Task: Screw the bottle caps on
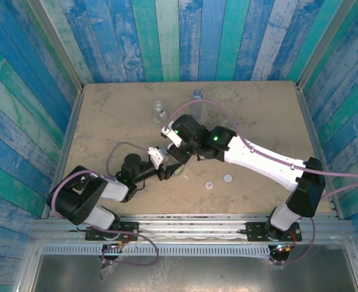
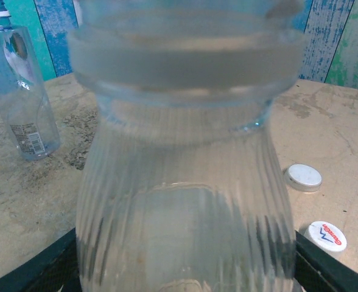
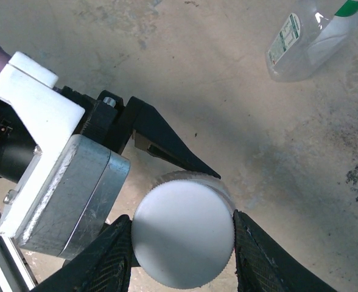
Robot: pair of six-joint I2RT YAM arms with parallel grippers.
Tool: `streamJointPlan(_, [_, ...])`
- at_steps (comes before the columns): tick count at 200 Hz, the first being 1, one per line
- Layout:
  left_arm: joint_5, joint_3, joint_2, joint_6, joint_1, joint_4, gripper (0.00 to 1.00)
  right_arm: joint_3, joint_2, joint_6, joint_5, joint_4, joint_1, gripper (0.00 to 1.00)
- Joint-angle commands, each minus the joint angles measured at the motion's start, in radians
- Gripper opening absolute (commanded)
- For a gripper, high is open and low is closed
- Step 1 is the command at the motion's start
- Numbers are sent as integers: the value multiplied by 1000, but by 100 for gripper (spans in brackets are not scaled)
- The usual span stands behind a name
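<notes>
Pinching the white cap [image 3: 180, 222], right gripper [image 3: 183, 246] tops the clear bottle [image 2: 185, 182] clamped by left gripper [image 2: 185, 271]; loose caps [image 1: 209, 185] beside, other bottles [image 1: 160, 112] toward worktop's [image 1: 258, 115] far edge.

You're looking at a plain white round plastic cap [image 3: 183, 237] pinched between the right gripper's [image 3: 182, 218] two black fingers, the white-and-metal left gripper [image 3: 188, 163] reaching in from the left, a clear green-labelled plastic bottle [image 3: 307, 39] well apart, on a mottled beige tabletop [image 3: 185, 67].

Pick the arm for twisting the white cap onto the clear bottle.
Right. The right fingers pinch the white cap atop the clear bottle, ready to turn. The left fingers clamp its body, so that arm should probably just hold steady.
</notes>
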Motion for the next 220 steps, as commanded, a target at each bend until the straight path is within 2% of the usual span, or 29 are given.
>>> streamJointPlan(1, [46, -15, 39, 1, -4, -99, 60, 27, 26, 1, 7, -62, -9, 46])
streamJointPlan(54, [52, -8, 44, 4, -5, -112, 60, 52, 27, 42, 7, -110, -27, 46])
streamJointPlan(120, [62, -7, 46, 8, -4, -118, 60, 81, 51, 59, -81, -133, -37, 49])
streamJointPlan(148, [66, -3, 47, 9, -4, -119, 60, 81, 33, 46, -85, -136, -38, 59])
streamJointPlan(166, [69, -3, 47, 10, -4, -121, 60, 69, 15, 42, -94, -135, -38, 70])
streamJointPlan(193, [83, 0, 55, 14, -5, -118, 59, 47, -35, 46, -108, -134, -43, 78])
streamJointPlan(220, [99, 10, 72, 18, -5, -114, 59, 17, -104, 52, -132, -113, -58, 80])
